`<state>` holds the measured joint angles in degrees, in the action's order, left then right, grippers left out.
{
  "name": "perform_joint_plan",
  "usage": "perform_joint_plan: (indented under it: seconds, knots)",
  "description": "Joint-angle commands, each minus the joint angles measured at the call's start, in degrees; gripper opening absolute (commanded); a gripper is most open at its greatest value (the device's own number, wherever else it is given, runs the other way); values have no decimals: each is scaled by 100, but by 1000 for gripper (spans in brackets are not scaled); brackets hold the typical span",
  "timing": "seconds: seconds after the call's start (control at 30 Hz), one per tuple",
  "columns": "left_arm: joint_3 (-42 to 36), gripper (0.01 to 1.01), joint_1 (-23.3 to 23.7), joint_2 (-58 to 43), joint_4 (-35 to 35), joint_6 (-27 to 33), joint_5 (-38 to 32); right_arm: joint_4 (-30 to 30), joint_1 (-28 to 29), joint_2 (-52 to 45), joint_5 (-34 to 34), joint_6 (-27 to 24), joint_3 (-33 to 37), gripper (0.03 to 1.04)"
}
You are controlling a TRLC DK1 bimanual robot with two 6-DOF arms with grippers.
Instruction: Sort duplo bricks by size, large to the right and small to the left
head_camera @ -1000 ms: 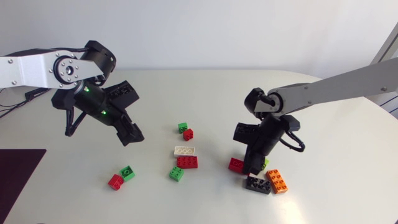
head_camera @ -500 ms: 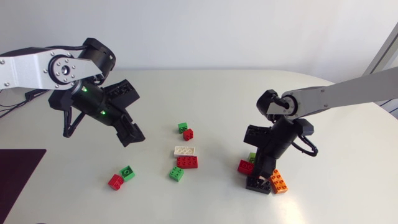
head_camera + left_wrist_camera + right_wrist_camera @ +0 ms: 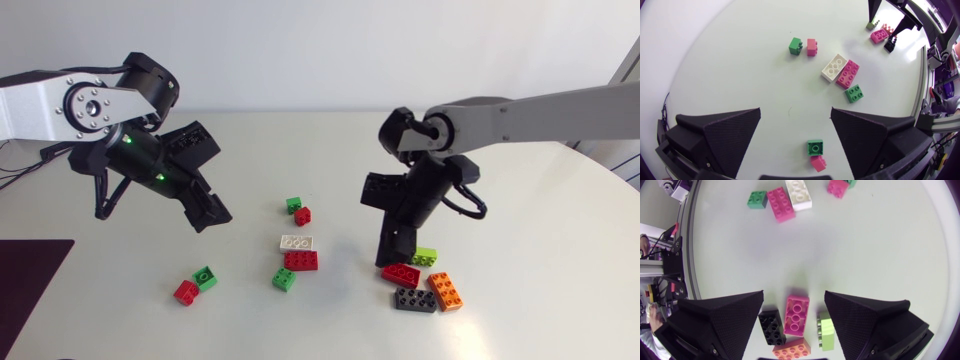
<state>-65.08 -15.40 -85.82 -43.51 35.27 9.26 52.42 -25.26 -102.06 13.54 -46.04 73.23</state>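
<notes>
Right gripper (image 3: pixel 794 299) hangs wide open and empty over the red brick (image 3: pixel 400 274), black brick (image 3: pixel 413 299) and orange brick (image 3: pixel 445 290) grouped toward the table's (image 3: pixel 540 220) right edge, left gripper (image 3: pixel 796 112) likewise open and empty, so perhaps half is left to sort, the white brick (image 3: pixel 297 242) and green brick (image 3: pixel 284 279) mid-table included.

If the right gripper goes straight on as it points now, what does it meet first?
Most likely the red brick, centred between the open fingers of the right gripper; a black brick and a lime brick flank it. Depth is unclear.
</notes>
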Motion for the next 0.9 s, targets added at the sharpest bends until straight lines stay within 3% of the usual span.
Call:
perform_joint_plan:
  seconds: [0.0, 0.33, 0.87]
  knots:
    - [145, 975, 28, 101, -35, -73, 50, 180, -313, -191, -1, 95, 438, 910]
    - [74, 975, 388, 171, -193, -81, 6, 242, -1157, -1061, 26, -63, 1149, 910]
    - [197, 975, 450, 197, -202, -196, 6, 251, -1482, -1844, 87, -256, 1817, 908]
